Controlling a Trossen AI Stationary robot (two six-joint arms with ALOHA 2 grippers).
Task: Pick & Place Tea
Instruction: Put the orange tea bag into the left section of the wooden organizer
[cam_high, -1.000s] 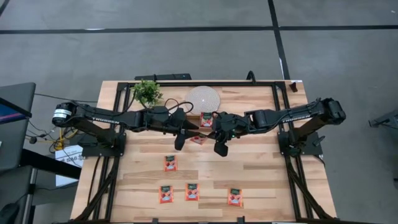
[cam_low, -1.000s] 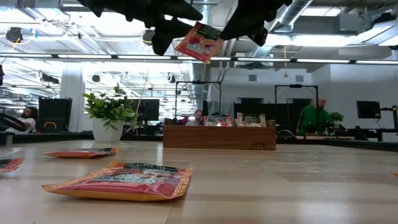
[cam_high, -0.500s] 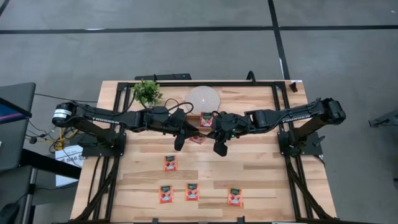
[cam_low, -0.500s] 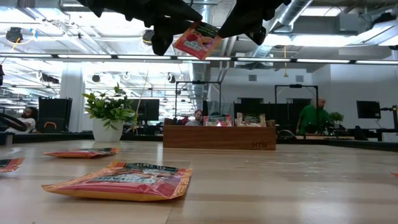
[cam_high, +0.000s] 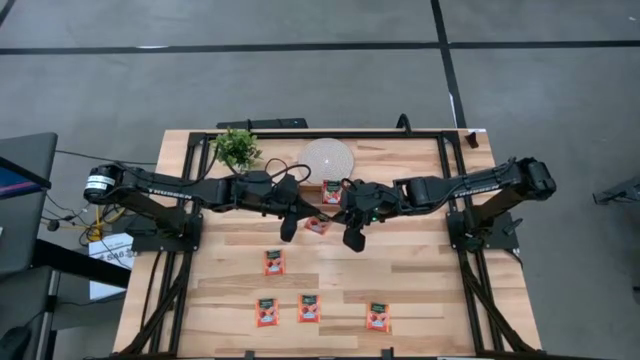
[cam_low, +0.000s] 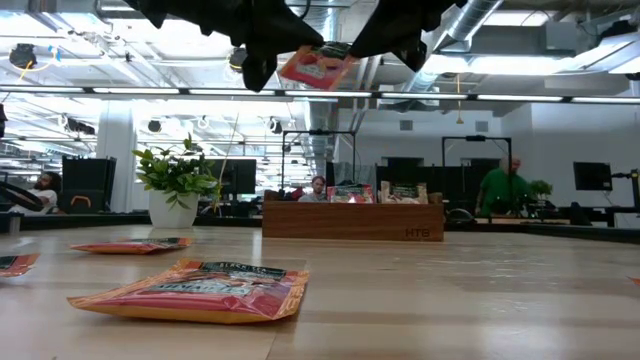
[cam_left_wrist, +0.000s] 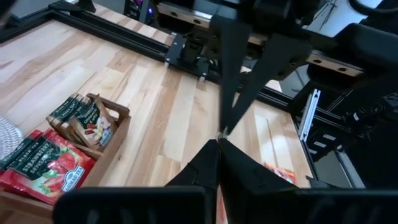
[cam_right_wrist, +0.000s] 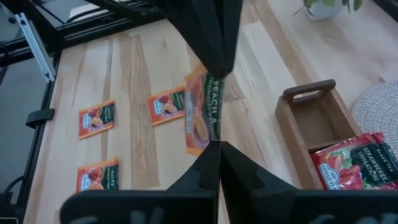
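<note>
Both claws meet in the air over the middle of the table, each clenched on the same sachet (cam_high: 318, 224). The right claw (cam_high: 331, 222) pinches one edge of it with its fingers (cam_right_wrist: 211, 163) drawn tight together; the left claw (cam_high: 303, 216) grips the opposite edge, its jaws likewise closed. In the right wrist view the packet hangs edge-on just past that claw's tips, orange, with the word PEACH on it, and the left claw's dark finger comes down onto its far edge. In the low view the sachet sits high off the table, tilted, between the two dark grippers.

Just behind the claws, toward the far edge of the table, stands the wooden tray (cam_high: 331, 191), with red strawberry sachets (cam_right_wrist: 349, 160) in one compartment and an empty compartment beside it; the left wrist view shows further packets standing in another part. Beyond the tray lies a round white disc (cam_high: 327, 157), and to its left a potted plant (cam_high: 237, 148).

On the near side of the claws, well apart from them, four more sachets lie flat on the table (cam_high: 420, 260): one (cam_high: 273, 262) closest, then a row of three (cam_high: 309, 308) nearer the front edge.
</note>
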